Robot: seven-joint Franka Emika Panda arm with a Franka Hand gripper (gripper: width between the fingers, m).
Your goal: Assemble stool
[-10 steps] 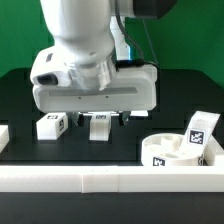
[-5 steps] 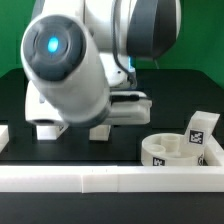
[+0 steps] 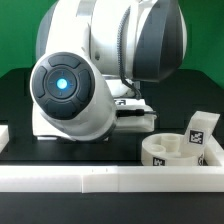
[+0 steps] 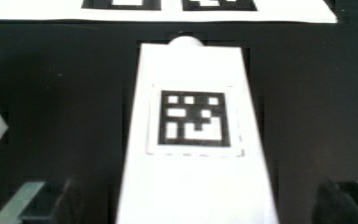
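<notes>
From the wrist view: a white stool leg (image 4: 197, 120) lying flat on the black table (image 4: 69, 80), lengthwise between the two sides of the gripper (image 4: 185, 200), one black-and-white square tag facing up at about its middle. Pincer spread wide, holding nothing: dark fingertips (image 4: 28, 200) out at either side of the leg's near end, a strip of bare table showing between each and the leg. Beyond the leg's rounded far end, the marker board (image 4: 202, 8), flat on the table, near the leg but not touching it, with parts of tags along it. From the exterior view: much of the scene blocked by the white arm (image 3: 100, 60), bent low over the table, a round joint cap with a glowing blue light turned to the camera. Toward the exterior view's right, the round seat disc (image 3: 165, 150) resting on the table, a second leg (image 3: 200, 130) standing up from it, tags on its faces, slightly tilted; cannot tell whether fully seated in a socket. In front, a long white border rail (image 3: 90, 180) running across the whole width.
</notes>
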